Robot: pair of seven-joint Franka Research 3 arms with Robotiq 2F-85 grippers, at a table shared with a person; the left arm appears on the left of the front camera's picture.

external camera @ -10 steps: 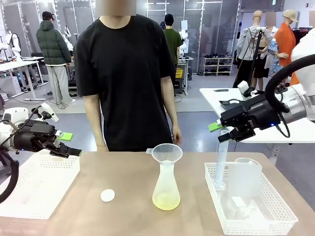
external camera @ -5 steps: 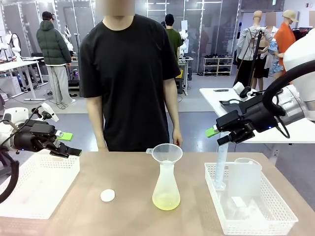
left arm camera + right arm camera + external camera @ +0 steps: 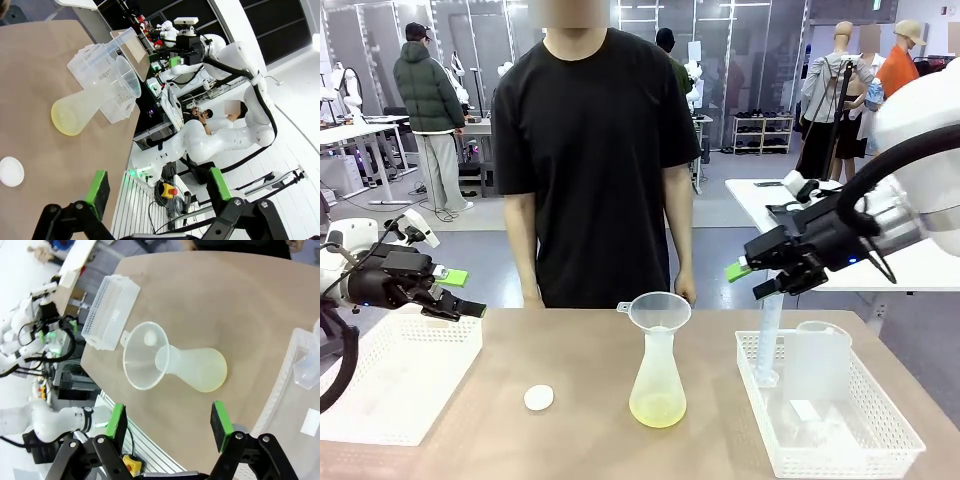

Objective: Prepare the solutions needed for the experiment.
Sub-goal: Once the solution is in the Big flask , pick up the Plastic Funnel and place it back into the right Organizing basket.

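The right gripper (image 3: 752, 278) hangs with jaws spread and empty. In the front view it is just above the tall cylinder (image 3: 769, 335), which stands beside a beaker (image 3: 817, 362) in the right basket (image 3: 840, 462) at the table's (image 3: 580, 350) right edge. The left gripper (image 3: 463, 293), also spread and empty, hovers over the left basket (image 3: 380, 400) at the left edge. Mid-table, the solutions (image 3: 657, 409) form 1 shallow yellow-green layer in a flask (image 3: 657, 370) topped by a funnel (image 3: 660, 311). A white cap (image 3: 538, 397) lies to its left.

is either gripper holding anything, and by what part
Nothing is held: the left gripper and the right gripper are both open, with nothing between their fingers.
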